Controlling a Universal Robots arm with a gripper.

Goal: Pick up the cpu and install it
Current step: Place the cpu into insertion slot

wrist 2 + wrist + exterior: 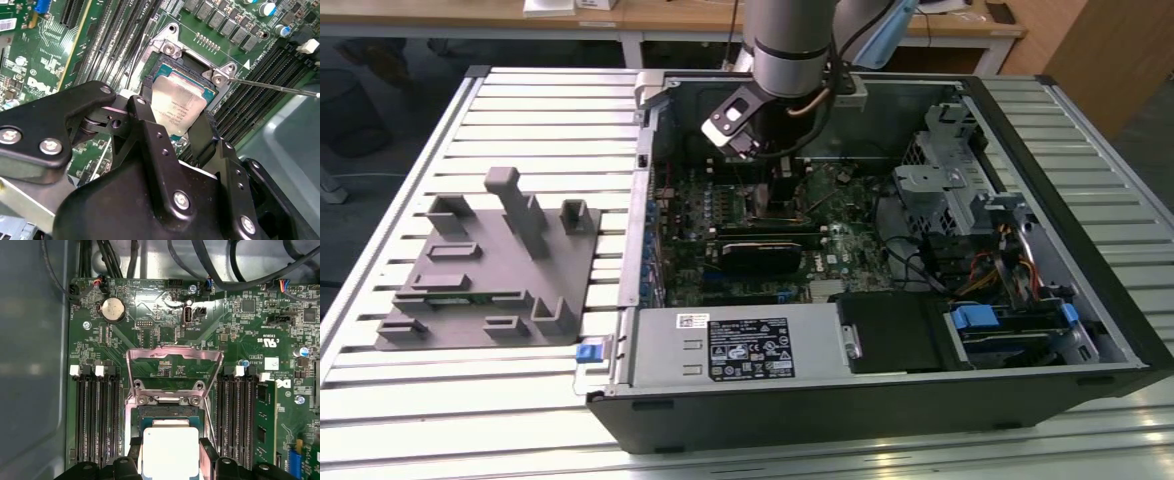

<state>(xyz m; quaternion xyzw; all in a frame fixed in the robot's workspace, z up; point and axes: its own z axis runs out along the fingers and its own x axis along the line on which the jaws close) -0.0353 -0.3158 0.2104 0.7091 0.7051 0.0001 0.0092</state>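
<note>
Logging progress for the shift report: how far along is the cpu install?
Pickup looks done: the gripper is shut on the cpu. In hand: the cpu is held over the socket frame. Left: it is not released, whether it lies seated is unclear, and the metal bracket stands open.

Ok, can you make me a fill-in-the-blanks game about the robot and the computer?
The gripper is shut on the silver ____.
It hangs over the black socket, whose metal bracket is swung ____, not shut.
The grey fixture sits to the exterior view's ____ of the computer case.
Missing words: cpu, open, left.
</note>
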